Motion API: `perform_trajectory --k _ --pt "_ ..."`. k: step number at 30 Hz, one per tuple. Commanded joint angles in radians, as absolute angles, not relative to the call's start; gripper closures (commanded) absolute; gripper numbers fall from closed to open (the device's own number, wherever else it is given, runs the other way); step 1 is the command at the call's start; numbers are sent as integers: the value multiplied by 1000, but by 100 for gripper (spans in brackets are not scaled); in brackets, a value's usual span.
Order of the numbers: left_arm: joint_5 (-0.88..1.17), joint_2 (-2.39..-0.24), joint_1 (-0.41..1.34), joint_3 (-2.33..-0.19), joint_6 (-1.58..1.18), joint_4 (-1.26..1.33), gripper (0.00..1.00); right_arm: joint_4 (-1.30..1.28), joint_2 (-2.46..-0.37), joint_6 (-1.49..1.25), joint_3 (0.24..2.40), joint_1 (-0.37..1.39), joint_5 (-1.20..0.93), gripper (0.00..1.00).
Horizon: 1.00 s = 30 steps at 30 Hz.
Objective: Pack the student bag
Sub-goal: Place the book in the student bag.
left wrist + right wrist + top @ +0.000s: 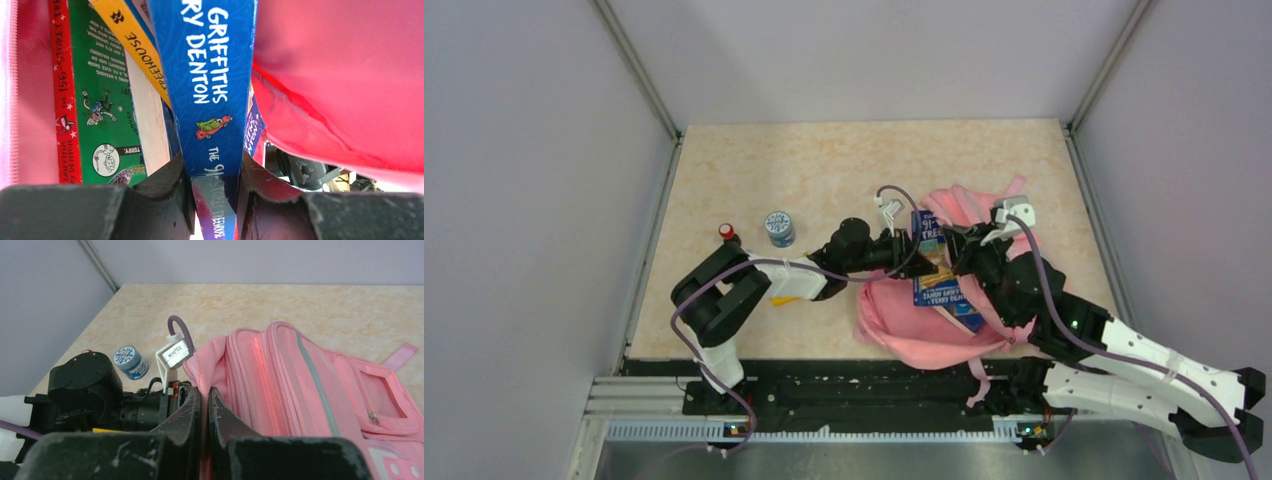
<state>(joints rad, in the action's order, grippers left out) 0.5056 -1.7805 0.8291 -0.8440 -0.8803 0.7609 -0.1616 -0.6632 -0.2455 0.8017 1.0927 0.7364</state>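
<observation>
From my station, the bench [824, 170] fills the middle of the top view. The bag [924, 335] lies on its right half, close to the near edge, with one strap trailing over that edge onto the rail.

The bag's mouth faces left, toward the left arm, and a blue book [934, 262] lies partly inside it, its cover showing from above. In the left wrist view I see the bag's pink lining [340, 75] on both sides. A green book [100, 90] and a yellow-spined book [140, 45] sit just left of the blue one, already inside.

The left fingers [175, 185] are clamped on the blue book's spine, one on each side, at a middling gap set by the book's thickness. They sit right at the bag's mouth.

The right fingers [192, 412] are closed nearly flat, pinching a fold of pink fabric at the rim of the opening. The rest of the bag spreads out to their right, front pocket up.

Well left of the bag, a blue tub [779, 228] stands on the bench, with a red-capped item [727, 232] near it; I cannot tell what that one is.
</observation>
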Motion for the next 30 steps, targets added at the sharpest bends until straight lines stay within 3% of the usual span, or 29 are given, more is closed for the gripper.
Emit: perform_trajectory --k 1,5,10,18,26,30 --pt "403 -1829 823 -943 -821 822 100 3 -710 -244 801 1100 721 100" --pt "448 -1864 824 -966 -825 819 98 3 -749 -254 788 1100 713 100" --pt "413 -1777 823 -910 -721 703 78 22 -754 -249 761 1100 757 100" --pt "466 -1748 857 -915 -658 639 80 146 -792 -152 770 1093 881 100" --pt "470 -1808 899 -969 -662 658 78 165 -829 -144 805 1055 828 100" --pt "424 -1778 899 -965 -615 609 66 146 -837 -169 793 1056 821 100"
